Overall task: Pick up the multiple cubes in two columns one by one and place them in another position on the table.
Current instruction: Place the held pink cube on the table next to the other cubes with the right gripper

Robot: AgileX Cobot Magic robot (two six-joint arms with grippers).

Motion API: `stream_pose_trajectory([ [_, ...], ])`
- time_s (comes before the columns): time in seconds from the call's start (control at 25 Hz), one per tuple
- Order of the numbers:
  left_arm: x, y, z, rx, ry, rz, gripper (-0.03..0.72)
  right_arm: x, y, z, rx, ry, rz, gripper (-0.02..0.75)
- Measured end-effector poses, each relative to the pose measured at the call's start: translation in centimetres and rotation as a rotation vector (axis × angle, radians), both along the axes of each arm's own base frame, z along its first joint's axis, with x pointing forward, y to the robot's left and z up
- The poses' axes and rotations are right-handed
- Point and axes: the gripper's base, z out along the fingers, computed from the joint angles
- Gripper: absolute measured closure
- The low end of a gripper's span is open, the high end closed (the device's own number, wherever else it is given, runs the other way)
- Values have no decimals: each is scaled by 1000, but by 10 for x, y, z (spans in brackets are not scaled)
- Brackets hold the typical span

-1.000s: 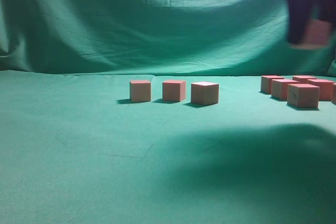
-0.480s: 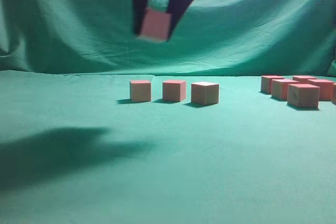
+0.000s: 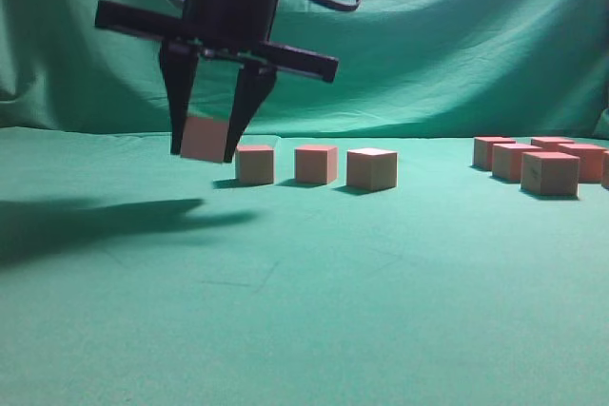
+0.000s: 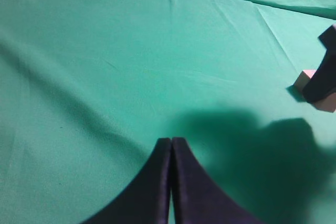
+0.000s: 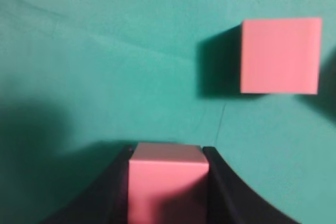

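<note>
My right gripper (image 3: 202, 153) has reached across to the left and is shut on a pinkish-red cube (image 3: 204, 139), hanging just left of a row of three cubes (image 3: 315, 164) on the green table (image 3: 304, 311). In the right wrist view the held cube (image 5: 168, 182) fills the space between the black fingers (image 5: 223, 182) of the right gripper (image 5: 167, 151). The row's nearest cube (image 5: 281, 56) lies ahead to the right. Several more cubes (image 3: 549, 173) are clustered at the far right. My left gripper (image 4: 171, 141) is shut and empty over bare cloth.
Green cloth backdrop (image 3: 428, 45) hangs behind the table. The right arm throws a long shadow (image 3: 95, 221) on the cloth at the left. In the left wrist view, the right gripper's finger (image 4: 321, 80) shows at the right edge with pink beside it.
The right gripper has carried the cube from the upper right, across the top of the view, and down to the left end of the row of three. Cubes on the table have not moved.
</note>
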Motion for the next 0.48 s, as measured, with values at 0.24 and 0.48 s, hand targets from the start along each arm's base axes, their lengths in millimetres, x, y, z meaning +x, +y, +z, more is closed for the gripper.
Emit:
stream_pose_trajectory([
  [0.24,0,0,0,0,0,0,688,5,1,-14,-38,-17,-2,472],
  [0.48,0,0,0,0,0,0,688,8,3,-19,-30,-36,-9,472],
])
